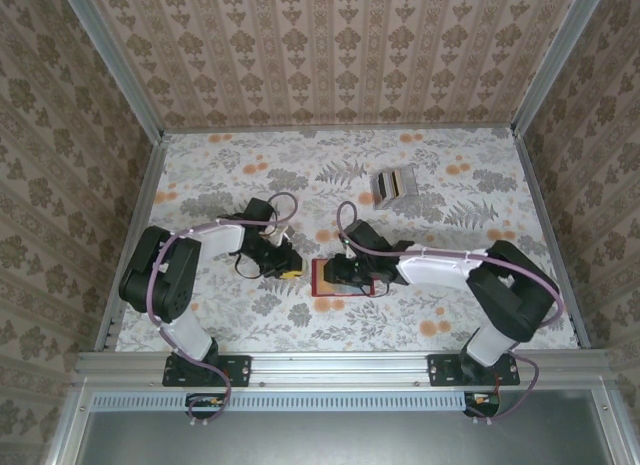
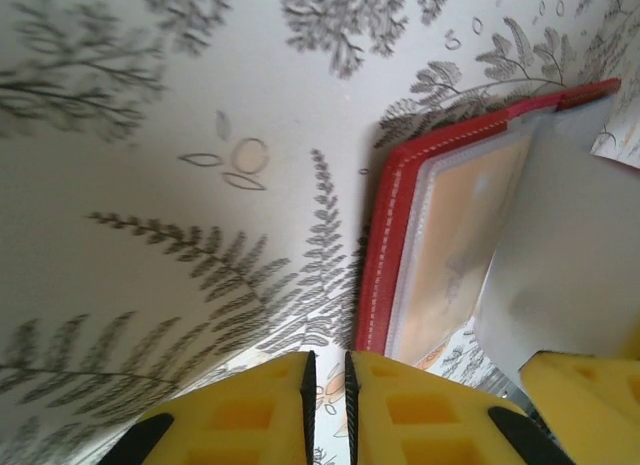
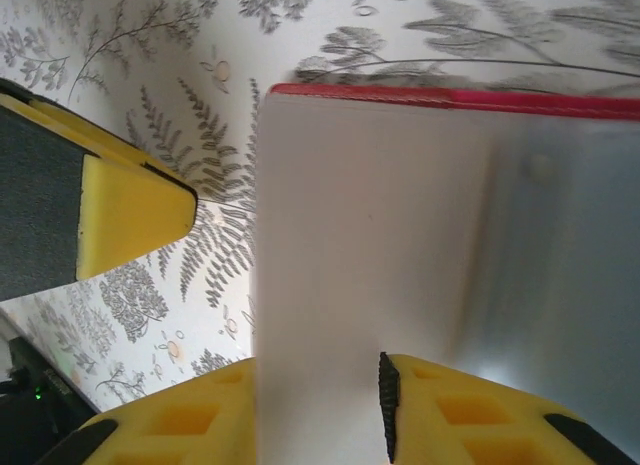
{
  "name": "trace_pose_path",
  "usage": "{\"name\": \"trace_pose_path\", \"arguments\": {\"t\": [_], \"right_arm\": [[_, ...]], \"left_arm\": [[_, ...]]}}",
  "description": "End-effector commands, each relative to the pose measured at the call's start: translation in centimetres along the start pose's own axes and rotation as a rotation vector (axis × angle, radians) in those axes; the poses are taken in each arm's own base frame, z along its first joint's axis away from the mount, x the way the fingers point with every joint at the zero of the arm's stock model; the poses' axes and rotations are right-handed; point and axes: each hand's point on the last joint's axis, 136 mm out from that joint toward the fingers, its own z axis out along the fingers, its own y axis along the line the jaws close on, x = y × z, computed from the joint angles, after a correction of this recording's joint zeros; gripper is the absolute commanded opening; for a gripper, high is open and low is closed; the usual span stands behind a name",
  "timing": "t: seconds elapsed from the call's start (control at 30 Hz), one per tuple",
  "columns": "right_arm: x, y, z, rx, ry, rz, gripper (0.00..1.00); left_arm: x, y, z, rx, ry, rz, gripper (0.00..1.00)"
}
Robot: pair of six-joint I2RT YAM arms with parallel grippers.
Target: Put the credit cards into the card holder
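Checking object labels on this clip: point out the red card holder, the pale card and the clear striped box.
red card holder [image 2: 378, 255], left wrist view, stitched red edge.
pale card [image 3: 370, 235], right wrist view, middle of its face.
clear striped box [image 1: 393, 186], top external view, its striped middle.

One red card holder [image 2: 378, 265] is lying open, one pale credit card [image 3: 370, 235] is showing, and one clear striped box [image 1: 393, 186] is standing apart.

Soft, even light from above fills the overhead view, and shadows on the counter [image 1: 250, 320] are faint. Both of my wrist views are bright but blurry up close. The pale card [image 3: 350, 235] washes out, with a glare spot beside it.
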Motion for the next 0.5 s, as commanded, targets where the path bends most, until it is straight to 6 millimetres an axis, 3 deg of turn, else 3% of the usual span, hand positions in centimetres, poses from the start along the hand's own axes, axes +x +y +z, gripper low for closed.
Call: {"name": "trace_pose_path", "arguments": {"t": [0.0,0.1,0.23,0.3,0.47], "right_arm": [[0.2,2.8,0.6,-0.086,0.059,-0.065,0.40],[-0.4,3.9,-0.2,-0.115,0.022,-0.090,0.45],[-2.0,4.1,-3.0,-0.114,-0.099,-0.110,0.50],[-3.0,3.2,-4.6,-0.089,-0.163,-0.090,0.50],[-6.5,-1.7,-9.8,0.106,-0.316,-0.023,0.52]], "left_arm": [[0.5,-0.1,-0.6,0.028,0.007,0.010,0.20],[0.0,-0.2,-0.7,0.036,0.005,0.001,0.25],[-1.2,-0.9,-1.2,0.033,-0.021,0.020,0.28],[-1.6,-1.3,-1.4,0.034,-0.033,0.031,0.30],[-2.3,-1.7,-2.4,0.011,-0.075,0.082,0.36]]}}
